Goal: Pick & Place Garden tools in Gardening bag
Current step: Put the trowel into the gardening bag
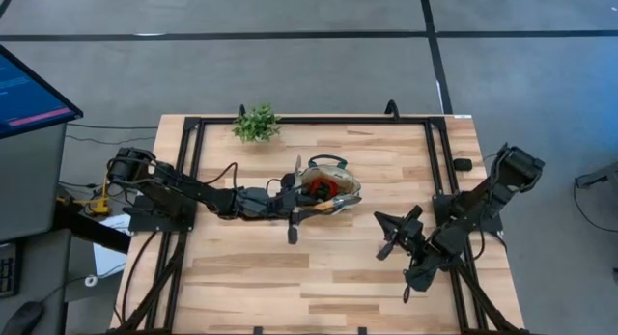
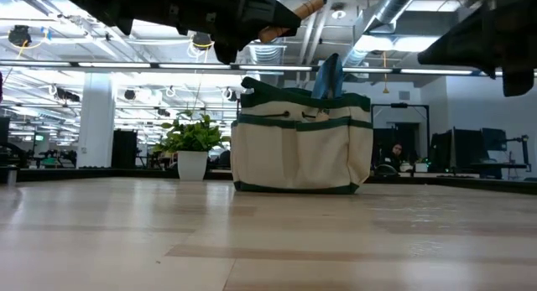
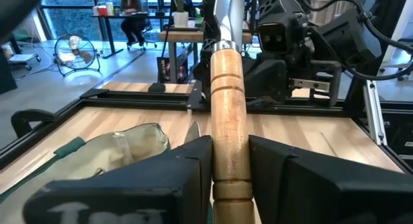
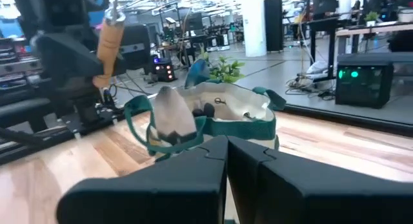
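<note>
The beige gardening bag with green trim stands at the table's middle; it also shows in the low view. A red-and-black tool lies inside it, and a blue part sticks up out of it. My left gripper is shut on a hand tool with a light wooden handle, above the bag's left, near side. The tool's metal head is in view. My right gripper is shut and empty, to the right of the bag, pointing at it. My left gripper pinches the tool's wooden handle between its two fingers, near the handle's free end. The fingers come level from the table's left. The tool is lifted clear above the bag, tilted, with its metal shank end up and toward the right.
A green potted plant stands at the table's far edge, left of the bag. Black frame rails run along the table's left, far and right sides. A small dark object lies at the right edge. Bare wood lies near the front.
</note>
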Action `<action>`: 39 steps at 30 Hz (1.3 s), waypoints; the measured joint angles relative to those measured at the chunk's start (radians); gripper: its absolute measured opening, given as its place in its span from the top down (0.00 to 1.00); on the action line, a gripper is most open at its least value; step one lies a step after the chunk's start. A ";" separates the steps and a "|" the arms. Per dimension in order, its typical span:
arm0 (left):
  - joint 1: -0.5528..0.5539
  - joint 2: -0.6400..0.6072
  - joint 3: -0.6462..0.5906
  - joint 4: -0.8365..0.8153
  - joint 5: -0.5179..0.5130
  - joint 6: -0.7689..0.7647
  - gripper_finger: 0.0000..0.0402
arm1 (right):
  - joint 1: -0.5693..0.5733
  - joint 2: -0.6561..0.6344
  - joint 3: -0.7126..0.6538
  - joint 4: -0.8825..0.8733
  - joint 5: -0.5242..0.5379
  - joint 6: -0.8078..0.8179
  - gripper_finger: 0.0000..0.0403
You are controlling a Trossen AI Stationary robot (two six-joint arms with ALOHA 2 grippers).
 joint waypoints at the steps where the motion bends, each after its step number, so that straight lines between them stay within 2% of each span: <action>1: 0.000 0.000 0.000 0.000 0.000 0.000 0.86 | -0.007 0.000 0.000 0.000 0.000 0.001 1.00; 6: 0.000 0.000 0.000 0.001 0.000 0.000 0.85 | -0.080 -0.002 0.000 0.056 -0.003 0.037 1.00; 8: 0.000 0.000 0.000 0.001 0.000 0.000 0.85 | -0.120 -0.004 0.001 0.107 -0.061 0.037 1.00; 10: 0.000 0.000 0.000 0.001 0.000 0.000 0.85 | -0.151 -0.012 0.006 0.143 -0.160 -0.052 1.00; 12: 0.000 0.000 0.000 0.000 0.000 0.000 0.85 | -0.169 -0.017 0.022 0.217 -0.240 -0.220 1.00; 15: 0.000 0.000 0.000 -0.001 0.000 0.000 0.86 | -0.163 -0.017 0.029 0.435 -0.315 -0.605 1.00; 16: 0.000 0.000 0.000 -0.001 0.000 0.000 0.86 | -0.158 -0.021 0.029 0.526 -0.380 -0.755 1.00; 18: 0.000 0.000 0.000 -0.001 0.000 0.000 0.86 | -0.147 -0.027 0.015 0.749 -0.607 -1.047 1.00; 20: 0.000 0.000 0.000 -0.001 0.000 0.000 0.86 | -0.146 -0.030 -0.019 0.964 -0.795 -1.230 1.00; 21: 0.000 0.000 0.000 -0.002 0.000 0.000 0.86 | -0.146 -0.031 -0.041 1.068 -0.824 -1.276 1.00; 26: 0.000 0.000 0.000 -0.002 0.001 0.000 0.86 | -0.170 -0.031 -0.207 1.406 -0.752 -1.290 1.00; 28: 0.000 0.000 0.000 -0.002 0.001 0.000 0.86 | -0.191 -0.028 -0.253 1.440 -0.745 -1.233 1.00; 31: 0.000 0.000 0.000 -0.002 0.001 0.000 0.86 | -0.225 -0.028 -0.277 1.461 -0.681 -1.207 1.00; 37: 0.000 0.000 0.000 -0.002 0.001 0.000 0.86 | -0.276 -0.027 -0.255 1.445 -0.831 -1.237 1.00; 39: 0.000 0.000 0.000 -0.002 0.001 0.000 0.86 | -0.284 -0.027 -0.250 1.424 -0.843 -1.239 1.00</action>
